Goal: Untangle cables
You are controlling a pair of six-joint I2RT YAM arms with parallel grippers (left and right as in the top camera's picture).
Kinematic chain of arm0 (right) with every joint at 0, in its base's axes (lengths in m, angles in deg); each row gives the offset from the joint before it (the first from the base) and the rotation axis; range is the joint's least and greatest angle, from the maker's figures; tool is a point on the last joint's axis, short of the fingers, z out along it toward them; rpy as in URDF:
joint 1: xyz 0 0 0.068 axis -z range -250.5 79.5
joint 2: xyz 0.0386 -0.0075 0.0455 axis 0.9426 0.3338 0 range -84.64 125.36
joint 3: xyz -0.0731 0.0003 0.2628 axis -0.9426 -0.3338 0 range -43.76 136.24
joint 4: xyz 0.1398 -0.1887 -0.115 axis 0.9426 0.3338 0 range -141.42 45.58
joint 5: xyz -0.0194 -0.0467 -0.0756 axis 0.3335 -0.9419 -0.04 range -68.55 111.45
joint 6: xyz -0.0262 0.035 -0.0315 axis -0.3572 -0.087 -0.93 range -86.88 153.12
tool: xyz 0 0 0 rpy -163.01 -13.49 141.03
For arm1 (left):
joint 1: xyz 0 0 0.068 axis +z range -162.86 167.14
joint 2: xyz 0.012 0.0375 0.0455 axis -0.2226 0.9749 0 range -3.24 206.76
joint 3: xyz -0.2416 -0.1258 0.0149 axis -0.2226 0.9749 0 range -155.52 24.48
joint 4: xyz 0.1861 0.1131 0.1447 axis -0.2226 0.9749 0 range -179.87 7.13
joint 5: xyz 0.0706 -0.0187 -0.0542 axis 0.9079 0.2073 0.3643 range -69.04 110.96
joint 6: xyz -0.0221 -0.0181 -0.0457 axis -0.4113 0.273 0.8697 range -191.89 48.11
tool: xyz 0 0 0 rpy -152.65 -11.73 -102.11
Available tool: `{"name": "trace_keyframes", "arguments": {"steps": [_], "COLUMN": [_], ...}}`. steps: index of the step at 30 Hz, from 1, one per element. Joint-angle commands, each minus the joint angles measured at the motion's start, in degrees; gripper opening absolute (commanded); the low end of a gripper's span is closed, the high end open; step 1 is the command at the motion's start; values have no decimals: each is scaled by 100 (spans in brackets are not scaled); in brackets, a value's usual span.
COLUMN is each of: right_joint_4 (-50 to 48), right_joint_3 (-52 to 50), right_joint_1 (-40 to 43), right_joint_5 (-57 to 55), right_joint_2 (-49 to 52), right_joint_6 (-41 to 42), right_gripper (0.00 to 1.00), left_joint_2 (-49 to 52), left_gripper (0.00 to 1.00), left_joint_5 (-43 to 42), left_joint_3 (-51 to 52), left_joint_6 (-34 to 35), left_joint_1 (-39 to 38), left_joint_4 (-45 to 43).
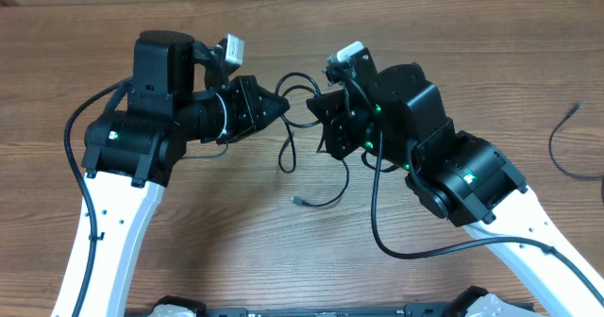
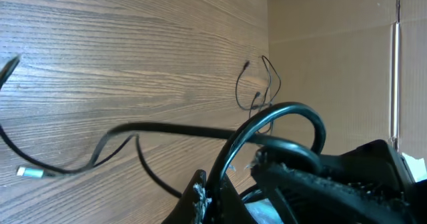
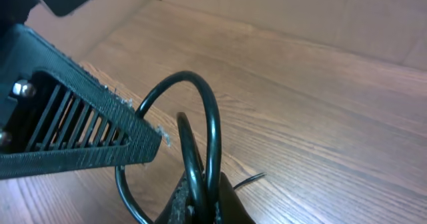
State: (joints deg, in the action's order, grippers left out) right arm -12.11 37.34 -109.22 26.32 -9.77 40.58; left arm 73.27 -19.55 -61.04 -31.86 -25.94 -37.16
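Note:
A tangle of thin black cables point(image 1: 300, 79) hangs between my two grippers over the middle of the table. One strand drops down to a small plug end point(image 1: 298, 201) hanging above the wood. My left gripper point(image 1: 281, 106) is shut on a cable loop point(image 2: 288, 111); its jaws point(image 2: 208, 199) pinch the cord at the bottom of the left wrist view. My right gripper point(image 1: 323, 121) is shut on two strands of the same loop point(image 3: 208, 117), held between its jaws point(image 3: 203, 201). The two gripper tips are very close, almost facing each other. A plug end point(image 2: 30, 173) hangs above the table.
Another thin black cable point(image 1: 564, 133) lies apart at the far right of the table, and also shows in the left wrist view point(image 2: 257, 84). A thick black robot wire point(image 1: 377, 225) loops below the right arm. A cardboard wall point(image 3: 287, 11) stands along the table's far edge.

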Motion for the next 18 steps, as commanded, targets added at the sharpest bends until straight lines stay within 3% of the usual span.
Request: {"name": "trace_keyframes", "arguments": {"steps": [1,18], "right_joint_4": [-98,-328], "right_joint_3": [68,68], "right_joint_1": [-4,282], "right_joint_5": [-299,-2177], "right_joint_2": [15,-356], "right_joint_6": [-48,-4], "right_gripper": [4,4], "left_joint_2": [-138,-138], "left_gripper": [4,4], "left_joint_5": [-149,-90], "left_joint_3": [-92,-90], "left_joint_6": [-153,-280], "left_joint_1": [-11,-7], "left_joint_4": [-24,175]}}
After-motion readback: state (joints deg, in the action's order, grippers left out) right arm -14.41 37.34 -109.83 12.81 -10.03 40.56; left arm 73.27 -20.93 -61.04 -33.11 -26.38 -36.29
